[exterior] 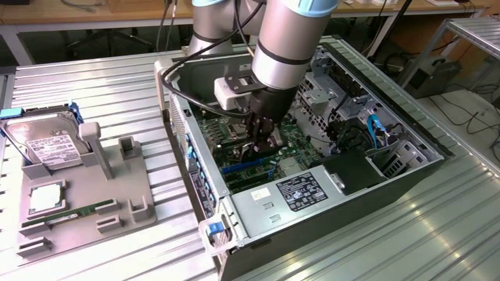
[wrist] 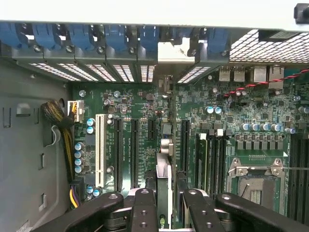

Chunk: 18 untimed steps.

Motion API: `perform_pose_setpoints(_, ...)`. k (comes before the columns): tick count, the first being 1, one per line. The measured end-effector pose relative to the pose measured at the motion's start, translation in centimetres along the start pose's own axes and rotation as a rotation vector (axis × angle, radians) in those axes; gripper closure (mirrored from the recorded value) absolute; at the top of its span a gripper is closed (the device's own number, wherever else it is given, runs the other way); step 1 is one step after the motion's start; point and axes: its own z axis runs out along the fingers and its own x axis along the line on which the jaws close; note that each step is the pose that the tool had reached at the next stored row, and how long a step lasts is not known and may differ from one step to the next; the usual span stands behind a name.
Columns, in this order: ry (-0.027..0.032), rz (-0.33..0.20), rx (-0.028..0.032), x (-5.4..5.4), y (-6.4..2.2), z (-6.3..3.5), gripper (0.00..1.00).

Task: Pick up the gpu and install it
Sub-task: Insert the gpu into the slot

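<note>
In the middle of the exterior view, your arm reaches down into the open computer case [exterior: 266, 252], which lies on its side on the ribbed metal table [exterior: 422, 240]. The gripper [exterior: 262, 143] is narrow, clamped on the gpu [exterior: 256, 157], with the card held on edge just above the motherboard [exterior: 301, 153] and close to a blue slot [exterior: 246, 165].

From the wrist camera you look along the card. The black fingers [wrist: 144, 212] press on either side of the gpu [wrist: 164, 162], which shows as a thin upright strip over the green motherboard [wrist: 145, 111], between two long black slots. Its silver bracket [wrist: 176, 52] sits against the case's rear wall, among the blue-clipped slot covers [wrist: 111, 41]. You cannot tell whether the card's lower edge is seated in a slot. A white slot [wrist: 100, 150] and the CPU socket [wrist: 253, 181] lie to either side, well apart from the card.

At the lower left of the exterior view, a grey tray [exterior: 86, 234] holds the hard drive [exterior: 47, 146] and the green memory stick [exterior: 70, 215], well apart from the gripper. The labelled power supply [exterior: 301, 193] sits in the case just below the gripper in the frame.
</note>
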Motion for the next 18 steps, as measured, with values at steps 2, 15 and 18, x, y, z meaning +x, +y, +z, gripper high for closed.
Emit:
perform_pose_setpoints(2,-0.0001,0.002,-0.0006,0.0,-0.02,0.41,0.74)
perform_pose_setpoints(15,-0.019,0.003,-0.0106,0.0,-0.05,1.33,0.74)
perform_pose_setpoints(18,-0.0202,0.003,-0.0108,0.1,-0.06,1.48,0.74)
